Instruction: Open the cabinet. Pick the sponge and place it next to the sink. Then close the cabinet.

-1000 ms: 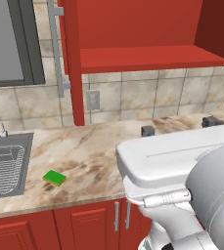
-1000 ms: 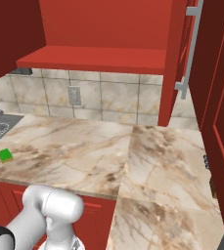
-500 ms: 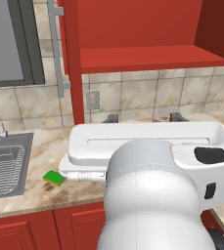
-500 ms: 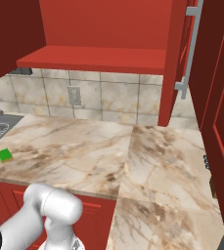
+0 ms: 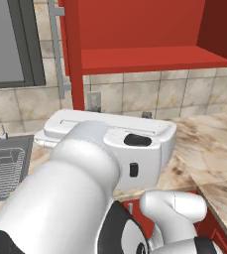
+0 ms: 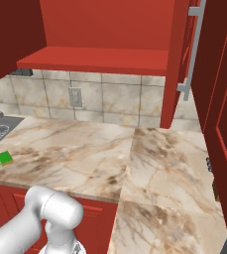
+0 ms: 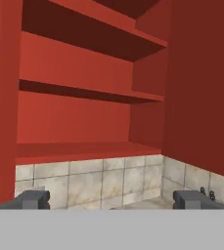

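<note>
Notably, sponge (image 6: pixel 5 158) visible right base view; jaws wide open facing open cabinet (image 7: pixel 84 122).

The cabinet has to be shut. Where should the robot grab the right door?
Its long silver bar handle, halfway up, from the door's outer face. The bar stands upright, off the panel, so the open pincer fits around it.

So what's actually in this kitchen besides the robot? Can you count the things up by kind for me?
Red wall cabinet, doors open: 1
Long silver door handles: 2
Green sponge on the counter: 1
Sink with wire rack: 1
Wall outlets: 1
Marble counter: 1
Total: 7
</note>
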Available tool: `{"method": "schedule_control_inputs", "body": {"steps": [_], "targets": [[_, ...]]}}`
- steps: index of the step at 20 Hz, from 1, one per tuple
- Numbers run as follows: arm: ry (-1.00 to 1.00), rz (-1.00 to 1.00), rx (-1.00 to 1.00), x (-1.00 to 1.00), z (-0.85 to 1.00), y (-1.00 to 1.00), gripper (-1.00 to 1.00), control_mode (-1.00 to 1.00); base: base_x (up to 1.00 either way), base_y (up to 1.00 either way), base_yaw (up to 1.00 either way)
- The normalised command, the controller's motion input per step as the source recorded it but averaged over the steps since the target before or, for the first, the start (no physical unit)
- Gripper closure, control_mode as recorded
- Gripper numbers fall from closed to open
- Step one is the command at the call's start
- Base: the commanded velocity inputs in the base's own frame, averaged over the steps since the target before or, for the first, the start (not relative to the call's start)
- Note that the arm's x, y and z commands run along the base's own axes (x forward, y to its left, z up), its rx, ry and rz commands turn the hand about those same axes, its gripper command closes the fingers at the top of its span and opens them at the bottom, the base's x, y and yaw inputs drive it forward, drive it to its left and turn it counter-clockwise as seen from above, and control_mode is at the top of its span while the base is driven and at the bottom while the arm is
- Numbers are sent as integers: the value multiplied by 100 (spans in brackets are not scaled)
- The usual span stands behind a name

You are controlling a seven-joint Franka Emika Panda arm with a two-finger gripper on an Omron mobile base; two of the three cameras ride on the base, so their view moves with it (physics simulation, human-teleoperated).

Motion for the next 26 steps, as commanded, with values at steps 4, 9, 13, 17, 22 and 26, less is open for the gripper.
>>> {"method": "schedule_control_inputs", "body": {"steps": [4, 9, 13, 17, 22, 26], "targets": [[-4, -2, 0, 32, -3, 35, -100, -100, 0, 0, 0], [0, -2, 0, 41, -9, 21, -100, -100, 0, 0, 0], [0, -10, 0, 50, -10, 14, -100, -100, 0, 0, 0], [0, -11, 0, 27, -8, 29, -100, -100, 0, 0, 0], [0, -14, 0, 33, 0, 30, -100, -100, 0, 0, 0], [0, -10, 0, 25, 0, 21, -100, -100, 0, 0, 0]]}}
